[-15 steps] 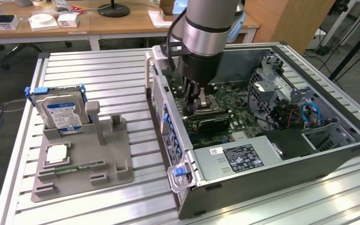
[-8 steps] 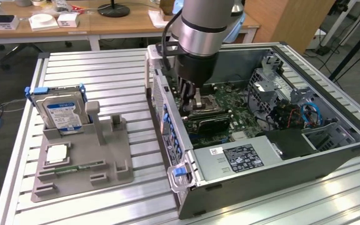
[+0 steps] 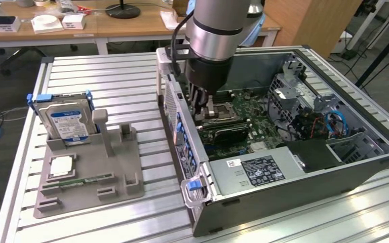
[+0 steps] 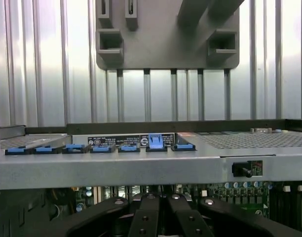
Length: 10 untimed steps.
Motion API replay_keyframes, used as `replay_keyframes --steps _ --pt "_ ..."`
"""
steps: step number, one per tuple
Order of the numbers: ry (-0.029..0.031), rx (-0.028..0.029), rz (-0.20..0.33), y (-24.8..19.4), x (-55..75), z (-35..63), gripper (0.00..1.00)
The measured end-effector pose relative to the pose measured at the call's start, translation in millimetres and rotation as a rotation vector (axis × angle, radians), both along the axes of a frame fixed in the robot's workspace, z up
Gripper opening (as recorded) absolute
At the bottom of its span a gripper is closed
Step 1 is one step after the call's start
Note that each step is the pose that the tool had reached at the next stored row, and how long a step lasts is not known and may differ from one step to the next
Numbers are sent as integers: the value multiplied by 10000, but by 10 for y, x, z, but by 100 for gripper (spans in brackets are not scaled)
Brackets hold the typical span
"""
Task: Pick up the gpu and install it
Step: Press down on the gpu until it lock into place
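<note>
Reaching into the open computer case [image 3: 316,185], the gripper [image 3: 204,107] holds its fingers together by the CPU socket; the gpu [image 3: 226,133] stands on edge at its five o'clock.

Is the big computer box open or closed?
Open. The computer case lies on its side with no cover on top, so the green motherboard inside shows, and the robot arm reaches in.
</note>
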<state>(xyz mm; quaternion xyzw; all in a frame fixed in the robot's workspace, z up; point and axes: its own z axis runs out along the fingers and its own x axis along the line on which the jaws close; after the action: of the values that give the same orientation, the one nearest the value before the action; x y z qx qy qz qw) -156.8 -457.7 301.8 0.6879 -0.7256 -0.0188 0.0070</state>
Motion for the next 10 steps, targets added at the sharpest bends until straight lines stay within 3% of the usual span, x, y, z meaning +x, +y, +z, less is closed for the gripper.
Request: replay_keyframes --steps 6,10 --pt "16 1 -21 -7 -13 -10 11" --pt "-11 -14 -19 -11 -11 -58 11"
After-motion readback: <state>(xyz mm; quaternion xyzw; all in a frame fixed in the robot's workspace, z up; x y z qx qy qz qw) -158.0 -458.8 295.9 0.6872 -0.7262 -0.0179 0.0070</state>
